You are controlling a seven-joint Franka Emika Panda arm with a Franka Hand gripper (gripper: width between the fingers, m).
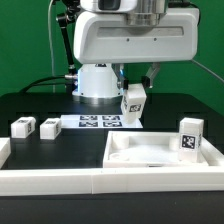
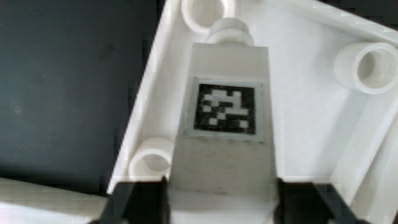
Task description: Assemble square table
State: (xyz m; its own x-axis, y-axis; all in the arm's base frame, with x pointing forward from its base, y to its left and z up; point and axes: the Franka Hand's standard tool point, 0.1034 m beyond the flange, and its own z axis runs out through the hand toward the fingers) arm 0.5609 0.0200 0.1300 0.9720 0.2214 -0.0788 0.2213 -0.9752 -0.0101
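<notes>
The gripper (image 1: 135, 88) is clamped on a tilted leg (image 1: 134, 103) beside the tabletop (image 1: 150, 155) rim. A second leg (image 1: 192, 138) stands at the corner on the exterior view's right, and the tray's middle lies open.

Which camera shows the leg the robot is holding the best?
The wrist view. The held leg fills the picture there, its tag clear, clamped in the gripper with the tabletop behind it. The exterior view shows it small and tilted, its tag tiny.
</notes>
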